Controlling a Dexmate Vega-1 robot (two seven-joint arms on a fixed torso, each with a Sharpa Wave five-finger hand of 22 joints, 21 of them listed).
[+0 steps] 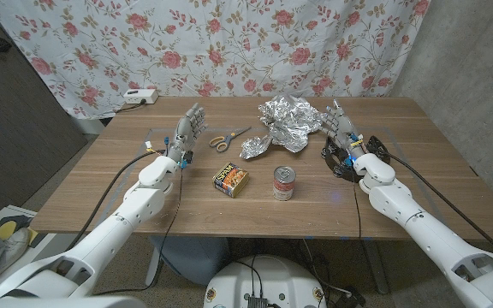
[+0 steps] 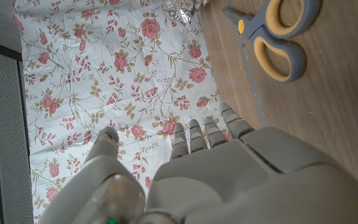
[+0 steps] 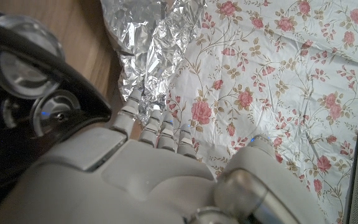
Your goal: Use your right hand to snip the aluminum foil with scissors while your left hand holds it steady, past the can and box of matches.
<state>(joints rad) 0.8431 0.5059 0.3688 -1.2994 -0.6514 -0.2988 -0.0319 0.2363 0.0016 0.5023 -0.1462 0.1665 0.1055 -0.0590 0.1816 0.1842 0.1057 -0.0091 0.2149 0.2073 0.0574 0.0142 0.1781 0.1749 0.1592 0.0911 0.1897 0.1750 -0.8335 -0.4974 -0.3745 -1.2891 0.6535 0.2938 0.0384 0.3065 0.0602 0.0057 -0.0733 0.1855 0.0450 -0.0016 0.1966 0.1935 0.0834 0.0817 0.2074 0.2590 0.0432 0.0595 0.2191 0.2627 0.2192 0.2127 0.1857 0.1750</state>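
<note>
Your empty, spread right hand [image 1: 342,128] stood beside the foil [image 1: 282,124]; the scissors [image 1: 227,139] lay nearer your empty, spread left hand's fingers [image 1: 191,124]

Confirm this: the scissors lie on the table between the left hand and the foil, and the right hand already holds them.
Not quite. In the head view the scissors do lie between the left hand and the foil, but the right hand holds nothing; nothing grips the scissors.
</note>
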